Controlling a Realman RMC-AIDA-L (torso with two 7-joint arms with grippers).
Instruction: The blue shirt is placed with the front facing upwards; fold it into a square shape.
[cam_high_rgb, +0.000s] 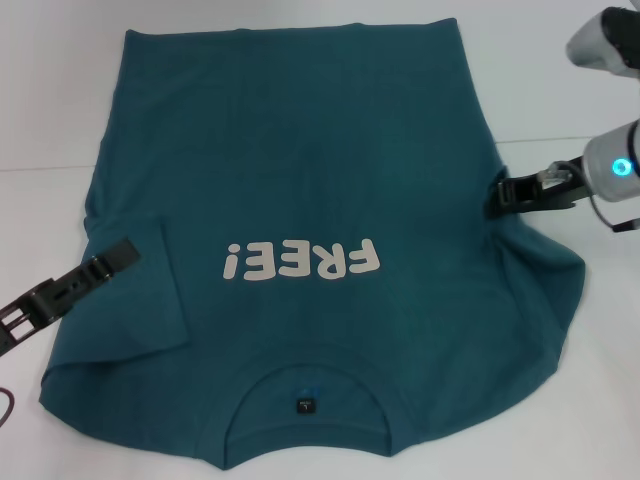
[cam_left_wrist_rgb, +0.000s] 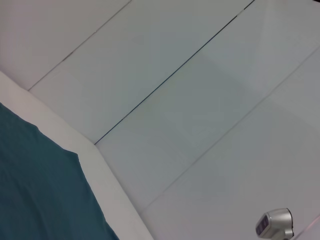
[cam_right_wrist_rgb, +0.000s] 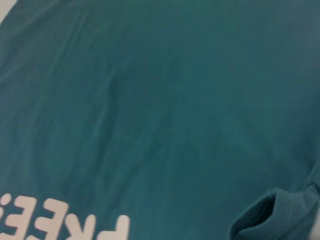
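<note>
Shirt (cam_high_rgb: 300, 170) lies flat, front up, over most of the table (cam_high_rgb: 40, 110). Collar (cam_high_rgb: 305, 400) sits at the near edge, hem at the far edge, so the long axis runs near to far. "FREE!" lettering (cam_high_rgb: 300, 262) reads upside down from the head view.

Left sleeve is already turned in over the body, its fold near the table's near-left corner. Right sleeve is bunched up toward the right edge, forming a raised pucker, which the right wrist view also shows.

Left gripper (cam_high_rgb: 125, 250) is over the folded left sleeve, its tip on or above the cloth, cannot tell which. Cannot tell whether its fingers are spread or pressed together. The left wrist view shows mostly a shirt edge and bare wall.

Right gripper (cam_high_rgb: 503, 190) is at the shirt's right side seam, just beyond the sleeve, and appears pressed together on a pinch of cloth.

Judgement: step in hand is the right-side fold. The shirt body lies to the left of the right gripper, across the long axis, so the carry goes inward toward the centreline. Right arm is the nearer 1 for this.

Risk: the bunched sleeve may fold unevenly.
</note>
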